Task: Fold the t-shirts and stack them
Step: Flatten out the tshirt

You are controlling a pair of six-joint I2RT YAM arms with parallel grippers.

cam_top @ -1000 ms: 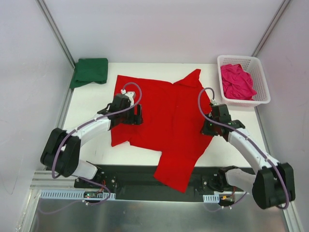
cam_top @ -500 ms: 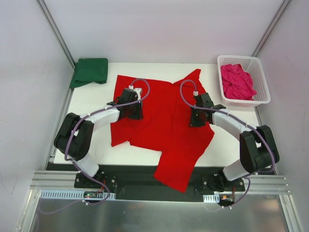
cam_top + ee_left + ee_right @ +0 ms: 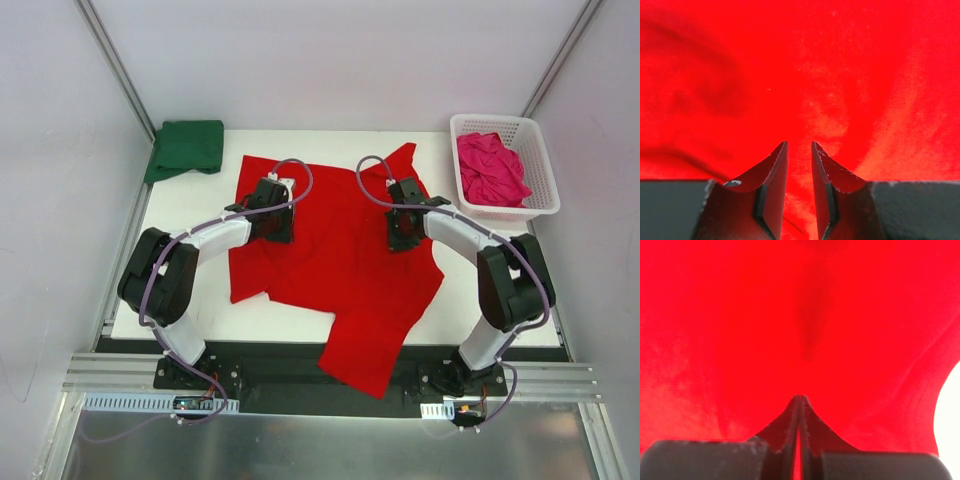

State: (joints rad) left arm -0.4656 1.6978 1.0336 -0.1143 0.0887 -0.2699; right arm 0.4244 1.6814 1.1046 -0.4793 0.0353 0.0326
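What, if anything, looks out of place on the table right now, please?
The red t-shirt lies askew and unfolded: its near corner hangs past the front edge of the table onto the black base rail. The pink t-shirt sits crumpled in the white basket; the green t-shirt is already folded.

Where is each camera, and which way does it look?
Top external: above and behind the robot, looking down on the white table, the bright red cloth t-shirt, the dark green t-shirt and the magenta-pink t-shirt in the white plastic lattice basket; the left arm and right arm show whole.
Left wrist: on the left arm, looking at red cloth; the left gripper shows, fingers slightly apart.
Right wrist: on the right arm, close on red cloth; the right gripper shows, fingers together.
Shared: the red t-shirt fills both wrist views.
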